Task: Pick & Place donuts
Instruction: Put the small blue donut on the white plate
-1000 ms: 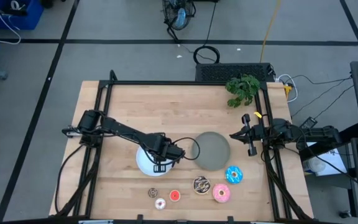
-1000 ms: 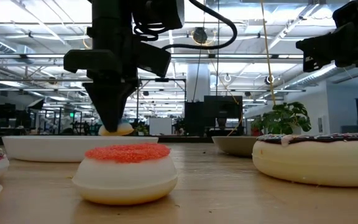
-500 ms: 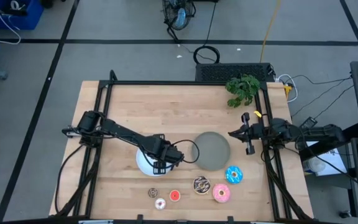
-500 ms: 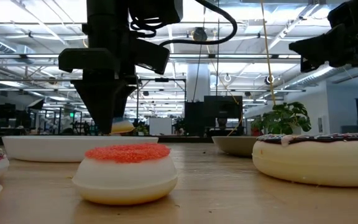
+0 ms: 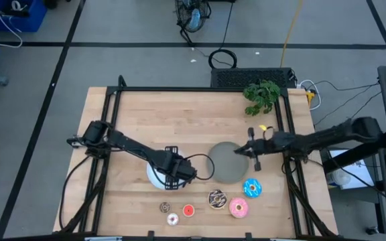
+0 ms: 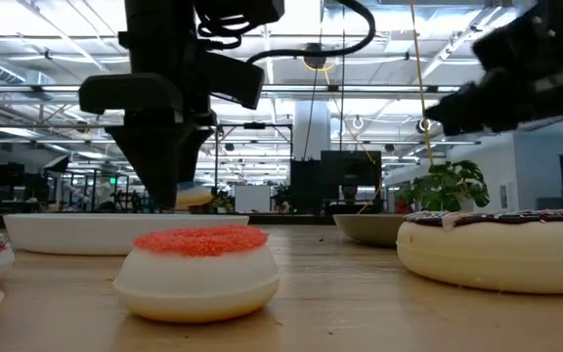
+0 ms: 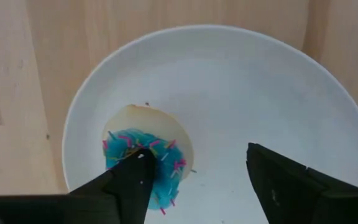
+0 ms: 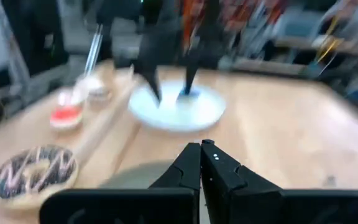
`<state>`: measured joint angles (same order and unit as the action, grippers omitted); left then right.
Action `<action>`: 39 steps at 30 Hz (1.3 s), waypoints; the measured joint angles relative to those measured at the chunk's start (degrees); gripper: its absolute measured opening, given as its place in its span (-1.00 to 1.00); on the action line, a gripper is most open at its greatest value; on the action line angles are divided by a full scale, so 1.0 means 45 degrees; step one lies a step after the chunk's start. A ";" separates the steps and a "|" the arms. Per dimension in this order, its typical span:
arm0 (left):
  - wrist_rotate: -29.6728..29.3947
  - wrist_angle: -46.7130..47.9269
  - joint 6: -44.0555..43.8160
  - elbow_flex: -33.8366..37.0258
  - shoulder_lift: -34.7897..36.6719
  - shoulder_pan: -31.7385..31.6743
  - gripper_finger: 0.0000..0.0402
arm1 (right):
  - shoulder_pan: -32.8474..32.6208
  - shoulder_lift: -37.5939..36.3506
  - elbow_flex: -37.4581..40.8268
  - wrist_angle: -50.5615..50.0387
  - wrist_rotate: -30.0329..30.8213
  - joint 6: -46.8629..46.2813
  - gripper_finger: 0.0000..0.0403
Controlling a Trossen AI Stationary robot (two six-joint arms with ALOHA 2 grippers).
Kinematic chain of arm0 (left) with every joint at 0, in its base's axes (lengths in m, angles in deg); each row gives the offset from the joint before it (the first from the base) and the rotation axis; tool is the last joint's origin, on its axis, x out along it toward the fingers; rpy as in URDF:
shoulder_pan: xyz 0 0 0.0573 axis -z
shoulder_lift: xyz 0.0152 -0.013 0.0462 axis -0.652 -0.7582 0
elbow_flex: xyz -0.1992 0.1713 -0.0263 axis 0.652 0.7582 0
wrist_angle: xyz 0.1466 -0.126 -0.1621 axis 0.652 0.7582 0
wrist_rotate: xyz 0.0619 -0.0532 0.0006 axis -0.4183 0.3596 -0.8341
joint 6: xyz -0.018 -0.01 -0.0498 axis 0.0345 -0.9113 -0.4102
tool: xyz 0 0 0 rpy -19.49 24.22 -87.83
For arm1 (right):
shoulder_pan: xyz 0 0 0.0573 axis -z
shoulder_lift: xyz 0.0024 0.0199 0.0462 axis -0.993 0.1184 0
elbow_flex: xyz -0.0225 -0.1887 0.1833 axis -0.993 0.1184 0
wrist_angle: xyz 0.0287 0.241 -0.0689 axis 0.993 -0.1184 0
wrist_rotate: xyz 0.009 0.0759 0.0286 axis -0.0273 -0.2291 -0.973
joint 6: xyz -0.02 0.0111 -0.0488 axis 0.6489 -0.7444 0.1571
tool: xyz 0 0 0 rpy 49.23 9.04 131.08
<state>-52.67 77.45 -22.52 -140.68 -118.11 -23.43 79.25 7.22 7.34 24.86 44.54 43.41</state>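
I see a mini donut with blue icing and pink and yellow sprinkles on a cream base, lying in the white plate; the red-topped mini has a white base; the grey plate sits on pale wood.

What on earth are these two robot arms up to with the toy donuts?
The left claw hangs open over the round white plate, where a mini blue-iced toy donut with sprinkles lies beside one finger. The right claw, shut and empty, reaches over the round grey plate. Six more toy donuts wait along the wooden table's front edge.
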 joint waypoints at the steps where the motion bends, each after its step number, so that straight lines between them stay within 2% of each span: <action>1: -0.0003 -0.0002 -0.0038 0.0000 0.0000 0.0092 0.24 | -0.0181 0.0732 -0.0399 0.0327 0.0332 0.0095 -1.00; 3: -0.0015 -0.0010 -0.0151 0.0000 0.0000 0.0326 0.24 | -0.0463 0.2099 -0.1012 0.1143 0.1418 0.0273 -1.00; 5: -0.0064 -0.0003 -0.0350 0.0004 0.0101 0.0583 0.25 | -0.0588 0.3534 -0.1389 0.1888 0.1865 0.0308 -1.00; 10: -0.0623 -0.0055 -0.0734 0.0005 0.0624 0.1253 0.22 | -0.0610 0.6367 -0.2511 0.4786 0.0838 0.0312 -1.00; 15: -0.0956 -0.0072 -0.1192 -0.0005 0.1407 0.1612 0.14 | -0.0854 0.8668 -0.4725 0.4488 0.0917 0.0292 -1.00; 17: -0.0969 0.0014 -0.1373 0.0000 0.1472 0.1612 0.10 | -0.1064 0.9502 -0.5616 0.4401 0.1000 0.0368 -1.00; 20: -0.1165 -0.0033 -0.1412 0.0015 0.1470 0.1593 0.08 | -0.1183 1.0820 -0.6727 0.4164 0.1836 0.0674 -1.00; 23: -0.1413 -0.0153 -0.1305 0.0031 0.1292 0.1580 0.09 | -0.1089 1.1922 -0.7493 0.4300 0.1905 0.0740 -1.00; 30: -0.1362 -0.1111 -0.0766 0.0049 0.0897 0.1491 0.14 | -0.1160 1.3350 -0.8813 0.4280 0.1892 0.0673 -1.00; 39: -0.0981 -0.1612 -0.0644 0.0087 0.0378 0.1218 0.06 | -0.1400 1.3710 -0.9357 0.3927 0.1911 0.1064 -1.00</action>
<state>-57.09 70.20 -25.41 -140.29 -116.41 -17.95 72.95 68.92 -34.76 42.53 53.14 48.20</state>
